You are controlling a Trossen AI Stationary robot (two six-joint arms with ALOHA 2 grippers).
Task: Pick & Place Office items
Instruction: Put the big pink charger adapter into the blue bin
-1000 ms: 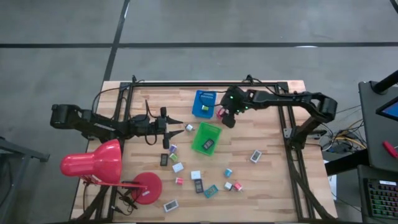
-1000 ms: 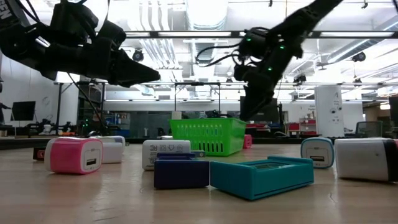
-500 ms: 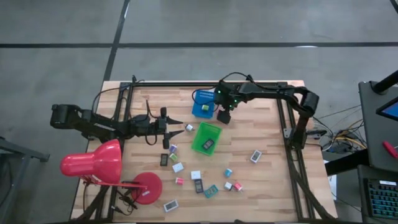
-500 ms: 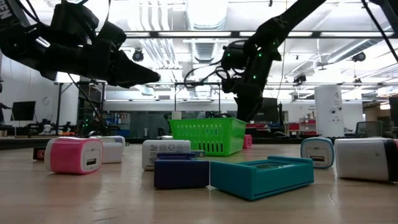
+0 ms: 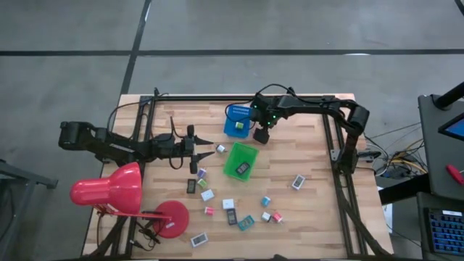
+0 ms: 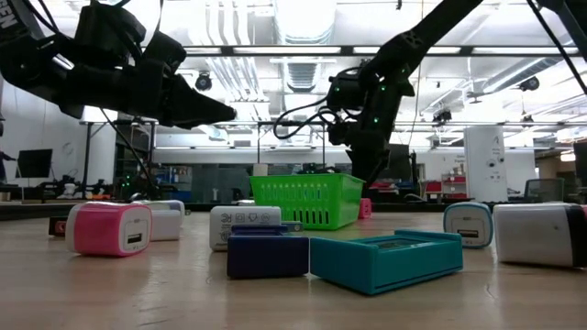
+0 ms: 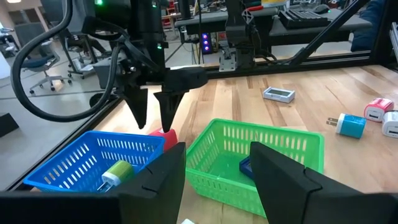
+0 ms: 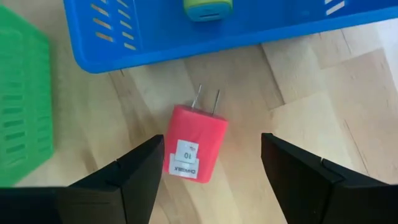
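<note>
Down at worktop level, a pink cube charger (image 6: 108, 228), a dark flat block (image 6: 267, 252) and a teal flat case (image 6: 385, 259) sit nearest, with the green basket (image 6: 306, 199) behind them. Farther back is the action: the right gripper (image 8: 205, 177) hangs fingers spread and empty directly over a red plug-in charger (image 8: 195, 152), which lies flat on the worktop (image 5: 312, 156) just outside the blue tray (image 8: 205, 43), between it and the green basket. The charger's long axis runs between the two fingers rather than across them, prongs aimed at the blue tray, so a straight drop looks set to straddle its narrow sides. The left arm is far nearer. The left gripper (image 5: 206, 142) waits over the left-centre of the worktop, fingers apart, holding nothing. A yellow-green piece (image 7: 117, 172) already lies in the blue tray. From above, the right gripper covers the charger entirely, and the gap between fingers and worktop is hard to judge.
</note>
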